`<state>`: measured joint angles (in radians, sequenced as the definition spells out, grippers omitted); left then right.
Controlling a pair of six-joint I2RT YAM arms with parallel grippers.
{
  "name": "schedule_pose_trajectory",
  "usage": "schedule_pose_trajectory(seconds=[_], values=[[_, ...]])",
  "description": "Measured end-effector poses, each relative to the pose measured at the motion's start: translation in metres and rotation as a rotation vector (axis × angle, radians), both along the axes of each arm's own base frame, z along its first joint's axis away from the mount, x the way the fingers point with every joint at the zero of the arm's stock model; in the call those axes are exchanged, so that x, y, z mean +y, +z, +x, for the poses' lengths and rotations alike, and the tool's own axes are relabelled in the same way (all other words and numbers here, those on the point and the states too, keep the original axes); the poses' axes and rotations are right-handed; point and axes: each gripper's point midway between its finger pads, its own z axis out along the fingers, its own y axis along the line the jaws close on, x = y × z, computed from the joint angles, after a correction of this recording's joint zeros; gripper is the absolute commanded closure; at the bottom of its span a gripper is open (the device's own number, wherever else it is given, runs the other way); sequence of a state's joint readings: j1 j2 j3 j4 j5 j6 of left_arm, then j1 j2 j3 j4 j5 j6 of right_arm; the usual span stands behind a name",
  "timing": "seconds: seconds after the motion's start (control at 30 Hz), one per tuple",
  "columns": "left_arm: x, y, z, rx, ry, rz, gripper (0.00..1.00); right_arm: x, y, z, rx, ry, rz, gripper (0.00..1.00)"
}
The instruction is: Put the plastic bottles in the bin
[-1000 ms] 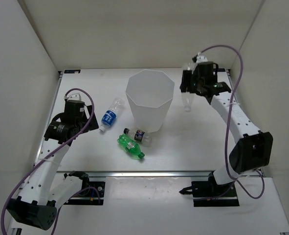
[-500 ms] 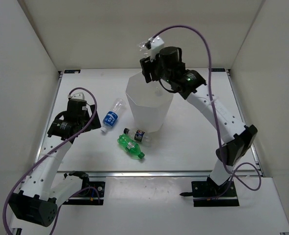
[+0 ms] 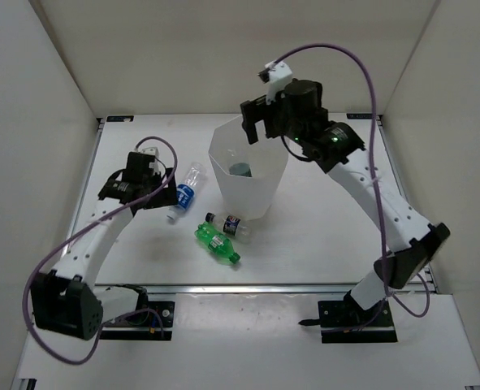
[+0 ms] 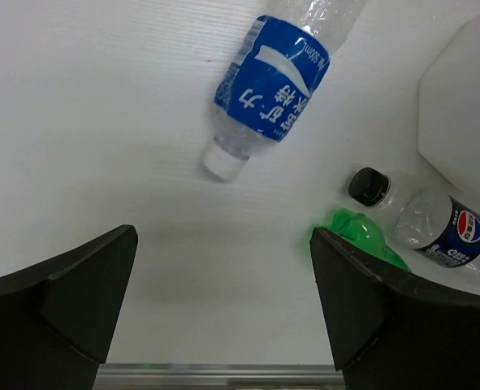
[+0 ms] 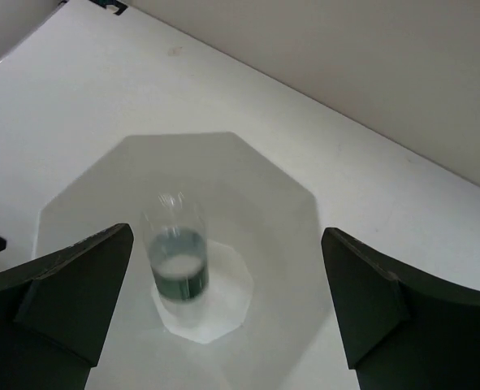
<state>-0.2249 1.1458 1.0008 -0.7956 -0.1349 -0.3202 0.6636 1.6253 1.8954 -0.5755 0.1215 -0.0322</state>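
Right fingers [image 5: 61, 309] spread wide above the tall white translucent octagonal bin [image 5: 280, 207]. Clear bottle with dark green label [image 5: 177, 268] is inside it, blurred, likely dropping. Left fingers [image 4: 61, 309] hang wide over the clear blue-labelled bottle [image 4: 274, 77] on the table [image 3: 321, 227], apparently for pickup. All-green bottle [image 3: 217, 243] and short dark-capped bottle [image 3: 230, 225] lie beside the bin.

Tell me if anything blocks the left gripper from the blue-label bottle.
Nothing visible does. The left gripper is open, with bare table between it and the blue-label bottle; the green bottle and the dark-capped bottle lie aside, by the bin.
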Motion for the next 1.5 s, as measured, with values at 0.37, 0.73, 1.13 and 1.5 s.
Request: schedule_pose_trajectory(seconds=[0.37,0.73,1.13,1.5], values=[[-0.056,-0.067,0.084,0.137,-0.239,-0.014,0.01,-0.213,-0.064,-0.033,0.202,-0.435,0.16,0.01],[-0.07,-0.101,0.145,0.111,-0.299,0.017,0.02,-0.26,-0.126,-0.08,0.357,-0.567,0.202,0.01],[-0.049,-0.118,0.157,0.094,-0.204,0.022,0.49,-0.279,-0.142,-0.095,0.387,-0.639,0.218,0.01],[-0.015,0.072,0.174,-0.345,-0.03,0.122,0.38,-0.281,-0.151,-0.109,0.39,-0.654,0.217,0.01]])
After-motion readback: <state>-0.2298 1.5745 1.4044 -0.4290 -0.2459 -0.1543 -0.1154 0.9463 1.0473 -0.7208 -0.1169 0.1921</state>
